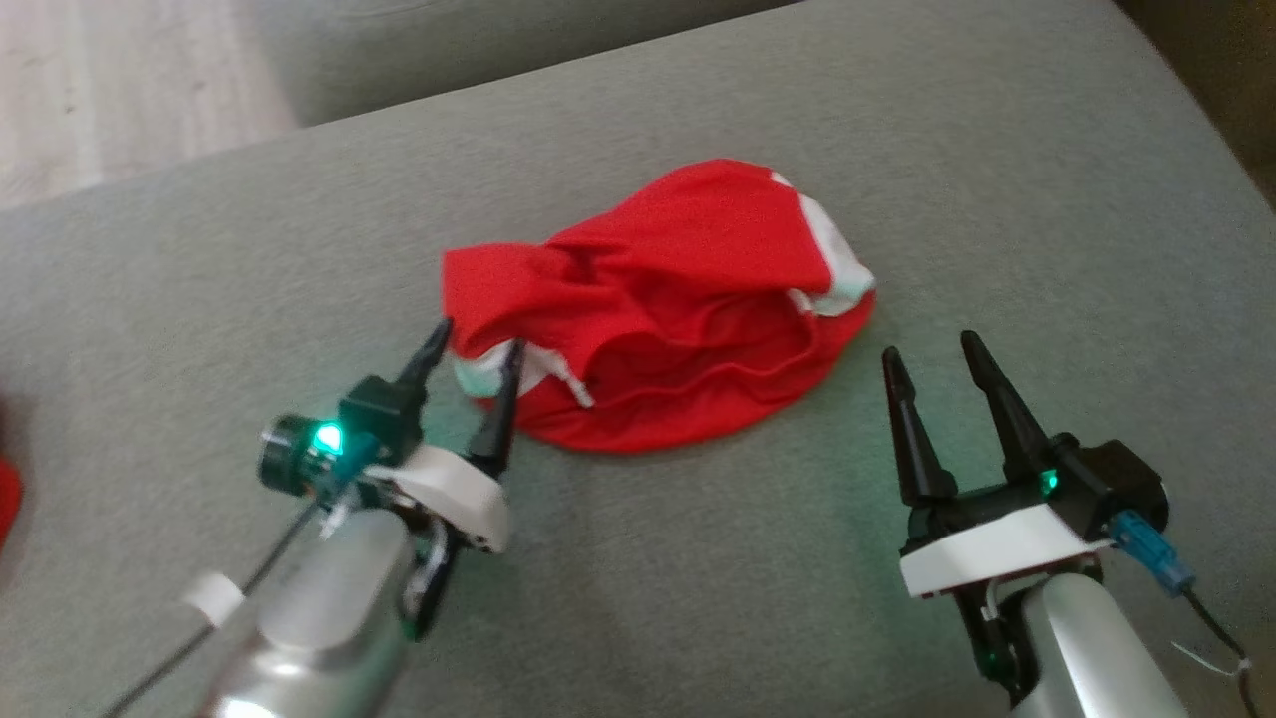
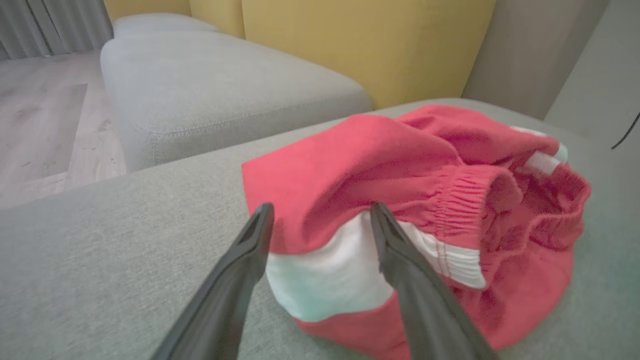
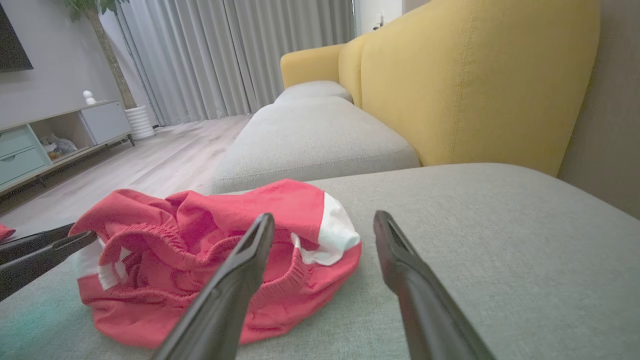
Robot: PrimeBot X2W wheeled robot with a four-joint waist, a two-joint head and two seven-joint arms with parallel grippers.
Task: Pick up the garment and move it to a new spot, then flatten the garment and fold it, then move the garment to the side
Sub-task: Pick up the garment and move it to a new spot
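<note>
Left jaws stood spread, their dark tapered fingers (image 1: 501, 399) straddling the near left corner of the red shorts (image 1: 678, 299); whether the tips pressed the cloth could not be told. Right jaws were spread too, their fingers (image 1: 912, 429) poised over bare cushion near the heap's right edge, apart from it. The shorts lay crumpled in a rounded heap near the middle of the grey sofa seat (image 1: 698, 578), which was covered in a coarse woven fabric.

From the left wrist, a smooth white band (image 2: 325, 280) showed between the two fingers, and beside it the gathered, ribbed elastic waistband (image 2: 460, 200) curled open. From the right wrist, the other arm's fingers came in flat at the left edge, meeting the heap's far end.

Beyond the seat sat a second grey cushion (image 3: 310, 135) with a stitched seam, backed by a smooth yellow backrest (image 3: 475, 85). Farther off, the right wrist view gave a pale wood floor (image 3: 165, 160), a low cabinet (image 3: 60, 135) and pleated grey curtains (image 3: 225, 55). A red scrap (image 1: 5, 499) was cut off at the head view's left edge, too little to name.
</note>
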